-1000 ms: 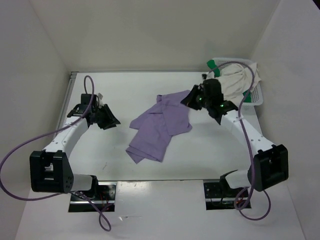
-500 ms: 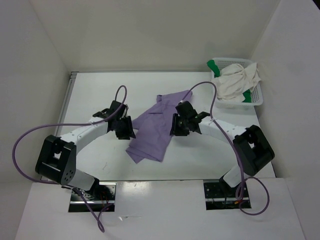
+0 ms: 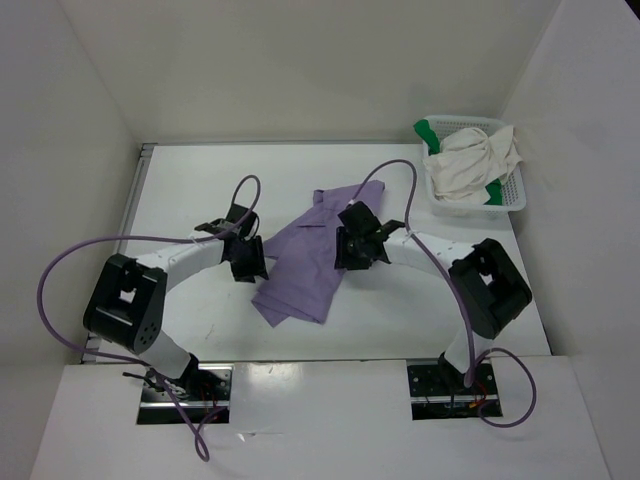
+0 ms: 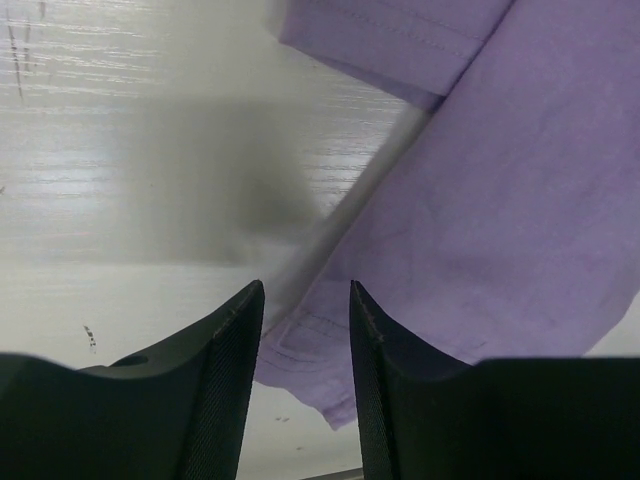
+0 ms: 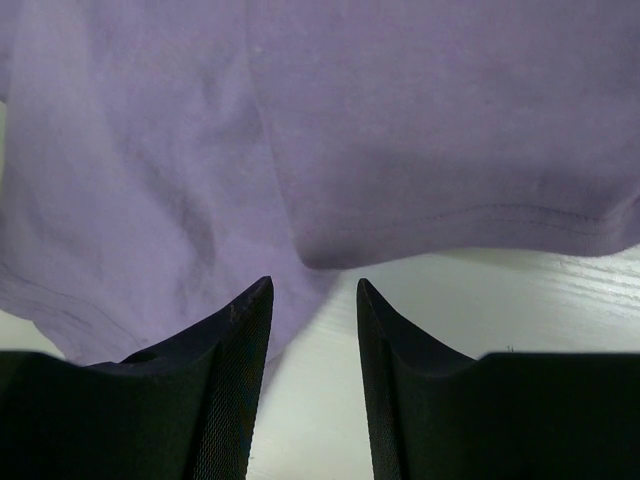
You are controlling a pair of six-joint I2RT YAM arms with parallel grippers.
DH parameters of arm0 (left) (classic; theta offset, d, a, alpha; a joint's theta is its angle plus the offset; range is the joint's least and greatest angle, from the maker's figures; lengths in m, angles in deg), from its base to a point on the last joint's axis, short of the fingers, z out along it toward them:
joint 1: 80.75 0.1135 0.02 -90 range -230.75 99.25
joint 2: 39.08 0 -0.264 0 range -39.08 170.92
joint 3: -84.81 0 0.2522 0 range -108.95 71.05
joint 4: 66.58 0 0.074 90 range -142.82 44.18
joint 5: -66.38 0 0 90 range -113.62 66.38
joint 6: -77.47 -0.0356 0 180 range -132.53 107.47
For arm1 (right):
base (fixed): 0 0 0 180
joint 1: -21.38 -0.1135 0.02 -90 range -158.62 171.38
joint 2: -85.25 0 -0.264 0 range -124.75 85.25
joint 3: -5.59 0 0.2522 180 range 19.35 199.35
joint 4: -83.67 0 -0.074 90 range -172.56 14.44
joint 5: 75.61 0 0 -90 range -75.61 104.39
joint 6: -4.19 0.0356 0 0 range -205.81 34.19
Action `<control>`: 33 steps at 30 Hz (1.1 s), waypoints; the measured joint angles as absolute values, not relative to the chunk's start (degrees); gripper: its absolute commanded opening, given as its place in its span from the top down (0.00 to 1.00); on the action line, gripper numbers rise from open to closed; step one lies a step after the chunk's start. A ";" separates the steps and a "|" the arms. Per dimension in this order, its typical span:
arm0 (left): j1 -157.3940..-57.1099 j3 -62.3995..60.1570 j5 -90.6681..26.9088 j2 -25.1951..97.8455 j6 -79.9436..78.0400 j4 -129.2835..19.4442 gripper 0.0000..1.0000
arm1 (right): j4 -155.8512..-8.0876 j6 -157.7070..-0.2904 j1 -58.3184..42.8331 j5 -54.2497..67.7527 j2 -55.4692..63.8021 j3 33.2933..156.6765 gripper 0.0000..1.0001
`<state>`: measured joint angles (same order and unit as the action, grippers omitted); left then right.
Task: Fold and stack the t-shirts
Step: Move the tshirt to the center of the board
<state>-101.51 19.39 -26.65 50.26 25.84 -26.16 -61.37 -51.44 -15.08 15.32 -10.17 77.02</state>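
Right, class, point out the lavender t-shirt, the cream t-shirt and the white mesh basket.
lavender t-shirt [image 3: 300, 270], top external view, middle of the cloth.
cream t-shirt [image 3: 466, 163], top external view, bunched middle.
white mesh basket [image 3: 513, 186], top external view, right wall.

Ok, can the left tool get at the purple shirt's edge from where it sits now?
Probably yes. The left tool is open, the lavender shirt has its hem right at the tool's tips on the table, and nothing stands between them.
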 measured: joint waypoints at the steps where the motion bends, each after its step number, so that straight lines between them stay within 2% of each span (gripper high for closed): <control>1: -101.51 19.43 -26.60 50.65 25.84 -26.25 0.54 | -61.35 -51.60 -15.24 15.37 -10.43 77.54 0.55; 4: -101.51 19.45 -26.43 50.98 25.86 -26.31 0.55 | -61.44 -52.08 -15.32 15.98 -11.07 78.88 0.55; 11: -101.61 19.48 -26.38 52.16 26.34 -26.82 0.68 | -61.37 -52.91 -15.35 18.10 -13.19 80.60 0.55; 15: -101.72 19.48 -26.41 52.31 26.49 -26.86 0.68 | -61.13 -53.10 -15.35 18.86 -14.50 81.28 0.55; 25: -101.81 19.85 -27.50 52.34 26.45 -26.36 0.61 | -60.19 -53.54 -15.50 19.67 -16.05 82.11 0.55; 28: -101.81 19.89 -28.22 52.34 26.47 -26.23 0.59 | -59.95 -53.83 -15.65 19.80 -16.38 82.51 0.61; 33: -101.81 20.74 -29.49 52.27 26.49 -26.23 0.68 | -58.93 -53.87 -16.09 20.24 -16.55 82.68 0.67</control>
